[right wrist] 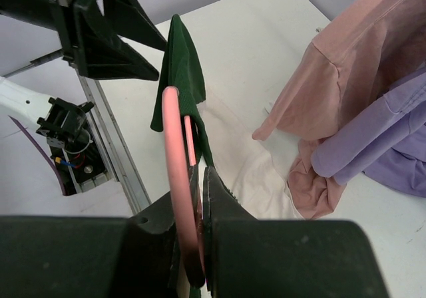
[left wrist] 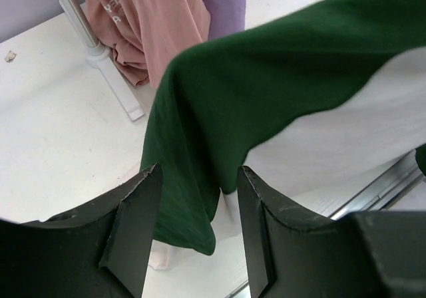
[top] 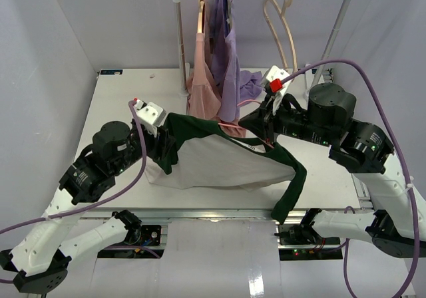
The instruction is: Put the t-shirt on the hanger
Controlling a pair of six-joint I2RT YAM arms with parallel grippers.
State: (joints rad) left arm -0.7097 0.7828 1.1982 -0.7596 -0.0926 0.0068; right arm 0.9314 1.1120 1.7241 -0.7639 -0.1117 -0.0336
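My right pincer clenched on hanger at t-shirt neck opening | my left pincer astride t-shirt's green edge, grip: cannot tell | table shows left of t-shirt

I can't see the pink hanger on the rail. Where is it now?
Right wrist view: the hanger is clamped in the right hand, against the t-shirt, over the table right of centre, near the hanging pink garment.

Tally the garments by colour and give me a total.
Cream and green t-shirt: 1
Pink garment: 1
Purple garment: 1
Total: 3
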